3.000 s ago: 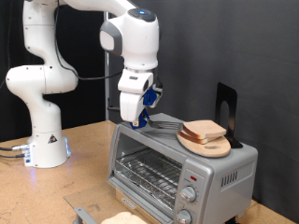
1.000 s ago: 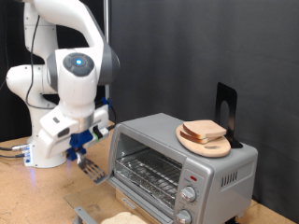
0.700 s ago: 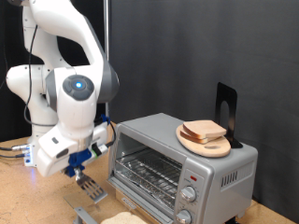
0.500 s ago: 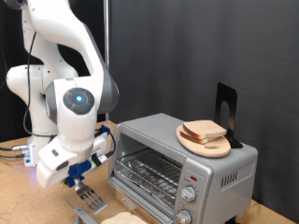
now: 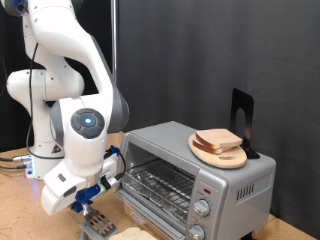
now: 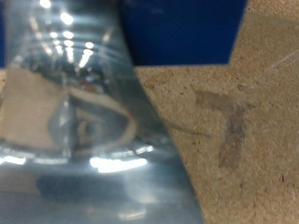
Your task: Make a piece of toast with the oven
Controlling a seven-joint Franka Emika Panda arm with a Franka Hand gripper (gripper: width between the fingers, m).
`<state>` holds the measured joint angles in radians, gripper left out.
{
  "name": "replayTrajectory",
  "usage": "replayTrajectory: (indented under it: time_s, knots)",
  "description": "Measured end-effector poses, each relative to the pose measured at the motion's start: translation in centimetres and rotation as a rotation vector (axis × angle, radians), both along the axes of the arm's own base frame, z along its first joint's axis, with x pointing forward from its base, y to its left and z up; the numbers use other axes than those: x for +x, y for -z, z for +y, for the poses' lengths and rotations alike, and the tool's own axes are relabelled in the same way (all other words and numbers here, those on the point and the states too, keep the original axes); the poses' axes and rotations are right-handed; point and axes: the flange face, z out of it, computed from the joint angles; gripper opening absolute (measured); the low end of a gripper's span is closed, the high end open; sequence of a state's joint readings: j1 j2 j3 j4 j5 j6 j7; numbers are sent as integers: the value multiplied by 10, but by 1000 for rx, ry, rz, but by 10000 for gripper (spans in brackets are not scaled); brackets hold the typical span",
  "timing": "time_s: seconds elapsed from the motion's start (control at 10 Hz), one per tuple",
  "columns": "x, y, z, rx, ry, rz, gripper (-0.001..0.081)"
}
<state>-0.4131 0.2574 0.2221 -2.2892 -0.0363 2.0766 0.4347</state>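
Note:
The silver toaster oven (image 5: pixel 222 186) stands at the exterior view's right, its wire rack (image 5: pixel 155 185) showing through the front. My gripper (image 5: pixel 88 192) is low over the table to the oven's left, shut on the handle of a metal spatula (image 5: pixel 98 222). The blade points down towards a pale bread slice (image 5: pixel 130 234) at the bottom edge. In the wrist view the shiny spatula blade (image 6: pixel 84 121) fills the left of the picture below the blue fingers (image 6: pixel 187 28). The slice is out of that view.
A round wooden board (image 5: pixel 222 157) with bread slices (image 5: pixel 218 140) sits on top of the oven, beside a black stand (image 5: pixel 243 118). The robot base (image 5: pixel 45 160) stands behind the gripper. The wooden table (image 6: pixel 252 103) has a tape mark (image 6: pixel 229 131).
The arm has swung from above the oven's top down to the oven's left. It has lowered the spatula to just above the table near the bread slice.

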Motion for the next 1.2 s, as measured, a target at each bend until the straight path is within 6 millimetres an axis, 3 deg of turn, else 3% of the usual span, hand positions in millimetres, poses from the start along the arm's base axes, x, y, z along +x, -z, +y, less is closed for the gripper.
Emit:
replayTrajectory:
  time_s: [1.2]
  knots:
    - [39,-1,17,3,-17,-28,491]
